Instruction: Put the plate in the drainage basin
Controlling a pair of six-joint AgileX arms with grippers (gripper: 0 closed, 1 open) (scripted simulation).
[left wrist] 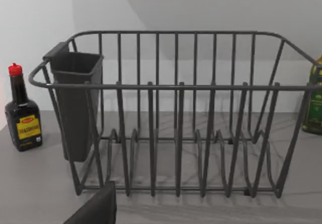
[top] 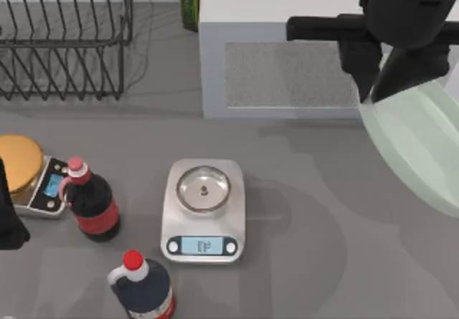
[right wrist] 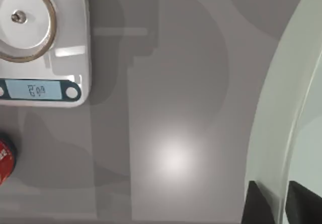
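While the pale mint-green plate [top: 419, 143] is held tilted above the table's right side, its rim is seen clamped between the right gripper's [right wrist: 282, 204] two dark fingertips [right wrist: 256, 204] in the right wrist view. Just behind the plate, the white microwave [top: 280, 25] presents a front with a grey window panel at the top right. Open grey tabletop [top: 315, 211] lies between the plate and the one white kitchen scale [top: 204, 211]. Two dark red-capped bottles [top: 90, 201] stand left of the scale, beside a second scale carrying a yellow disc [top: 18, 161]. One black wire dish rack [left wrist: 176, 113] occupies the far left. The left gripper [top: 8, 215] is parked at the left edge; whether its fingers are open cannot be told.
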